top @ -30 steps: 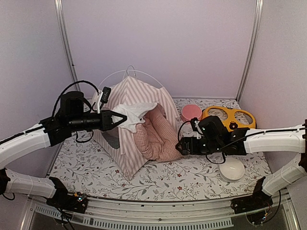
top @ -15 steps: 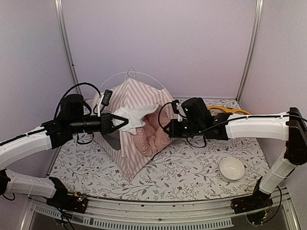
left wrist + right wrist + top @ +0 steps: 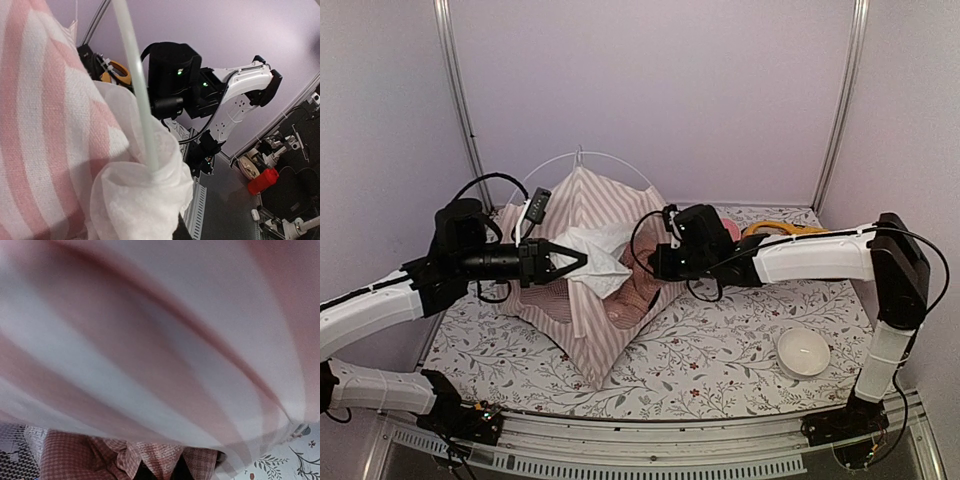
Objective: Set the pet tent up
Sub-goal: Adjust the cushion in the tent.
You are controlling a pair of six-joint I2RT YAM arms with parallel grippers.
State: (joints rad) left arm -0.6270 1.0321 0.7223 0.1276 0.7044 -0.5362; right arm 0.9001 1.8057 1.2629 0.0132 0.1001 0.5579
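Note:
The pet tent, pink-and-white striped, stands at the table's back left with a thin white pole arching over it. My left gripper is shut on the tent's bunched white sheer curtain, holding it up beside a pole. My right gripper reaches under the striped flap, and its tips are mostly hidden there. It is shut on a fold of the pink checked cushion, which lies crumpled in the tent's mouth.
A white bowl sits at the front right on the floral tablecloth. A pink bowl and a yellow ring-shaped item lie behind the right forearm. Walls and frame posts stand close on three sides.
The right gripper has shut and moved left from the table's middle to the tent, taking the cushion further into the opening. The tent has leaned left. The left gripper still holds the curtain.

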